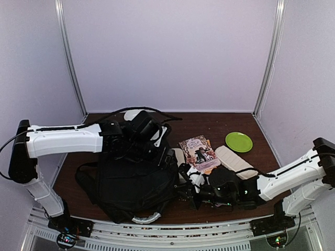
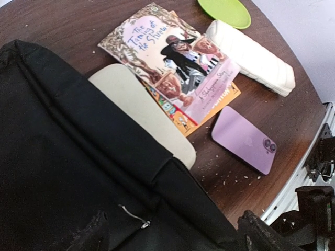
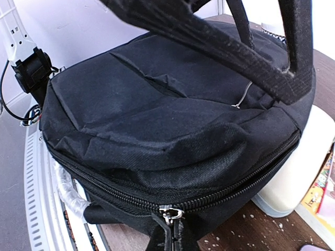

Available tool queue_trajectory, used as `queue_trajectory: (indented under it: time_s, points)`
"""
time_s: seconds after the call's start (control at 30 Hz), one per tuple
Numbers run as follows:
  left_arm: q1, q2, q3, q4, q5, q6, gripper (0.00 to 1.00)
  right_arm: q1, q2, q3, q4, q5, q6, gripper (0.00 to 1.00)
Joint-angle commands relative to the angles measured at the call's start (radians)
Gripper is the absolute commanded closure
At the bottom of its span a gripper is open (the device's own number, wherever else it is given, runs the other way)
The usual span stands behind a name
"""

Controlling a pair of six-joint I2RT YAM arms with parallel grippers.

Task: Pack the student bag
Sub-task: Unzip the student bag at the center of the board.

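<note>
Bag position: the backpack (image 1: 125, 180) lies flat on the dark wooden tabletop (image 1: 209, 123), left of centre, reaching the near edge.
Left end effector: the left end effector (image 2: 178, 238) hangs over the far right part of the backpack, released, fingers spread wide with black cloth and part of the tabletop below them.
Right end effector: the right end effector (image 3: 168, 241) is clenched at the near right edge of the backpack, its tips meeting just under the zip slider (image 3: 170, 213); I cannot tell whether it pinches the pull.
Bag direction: the long axis runs near to far, with the curved grey-white handle (image 1: 145, 219) pointing at the near edge.
Bag material: soft, matte, woven black cloth, bulging and creased; a toothed zip (image 3: 230, 183) curves round its end, and the left end effector's black fingers cross above it.
Beside the bag: a flat, cream, round-cornered slab (image 2: 141, 112) is tucked partly under the backpack's right side; a glossy paperback (image 2: 167, 63) touches the slab, a smooth lilac phone (image 2: 243, 138) lies near it, with a ribbed white pouch (image 2: 251, 57) and a green plate (image 2: 225, 9) farther right.
</note>
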Motion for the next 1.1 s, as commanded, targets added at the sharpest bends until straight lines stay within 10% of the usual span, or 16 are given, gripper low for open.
queue_trajectory:
  time_s: [0.0,0.53,0.9,1.07]
  points:
    - [0.005,0.008,0.045,-0.012,0.123,0.025,0.14,0.001,-0.054,-0.027,0.035,0.061,-0.008,1.00]
    - [-0.062,0.054,0.060,-0.072,0.244,0.080,0.35,-0.005,-0.097,-0.071,0.057,0.106,-0.003,1.00]
    - [-0.067,0.116,0.131,-0.070,0.184,0.064,0.99,-0.005,-0.104,-0.058,0.030,0.107,-0.033,1.00]
    - [-0.048,0.127,0.174,0.001,0.207,0.028,1.00,0.000,-0.124,-0.034,-0.033,0.102,-0.076,1.00]
